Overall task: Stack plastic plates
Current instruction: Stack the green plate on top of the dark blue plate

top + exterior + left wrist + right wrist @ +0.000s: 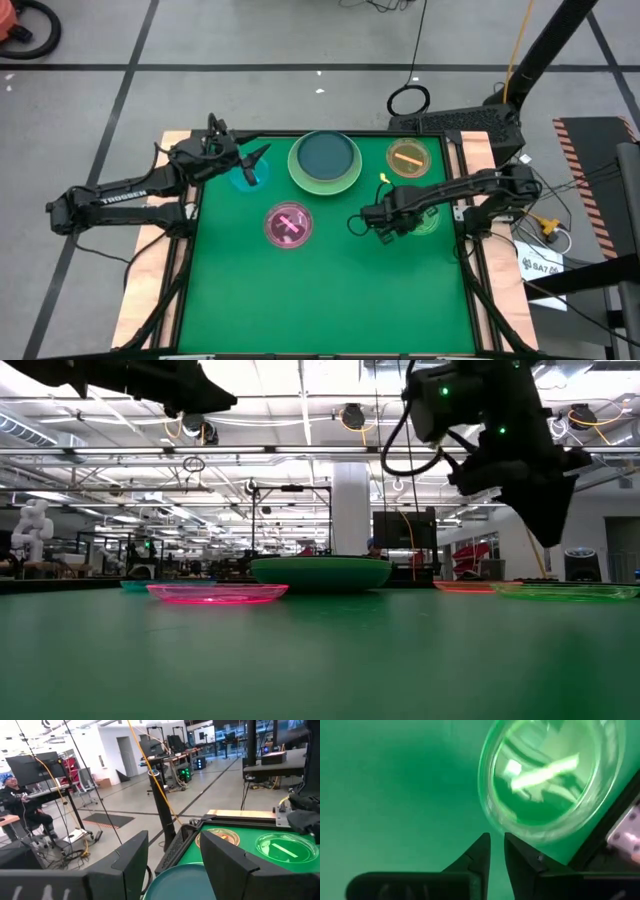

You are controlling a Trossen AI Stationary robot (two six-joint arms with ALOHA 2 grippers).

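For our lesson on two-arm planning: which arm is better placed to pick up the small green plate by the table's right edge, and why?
The right. Its gripper hangs just beside the small green plate, empty, fingers nearly together. The left gripper is open over the blue plate across the table, with the large stacked plates between.

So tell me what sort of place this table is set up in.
Probably a robotics lab or workshop: a large open hall with ceiling strip lights, workbenches with monitors, a white humanoid robot in the background, and a person seated at a desk.
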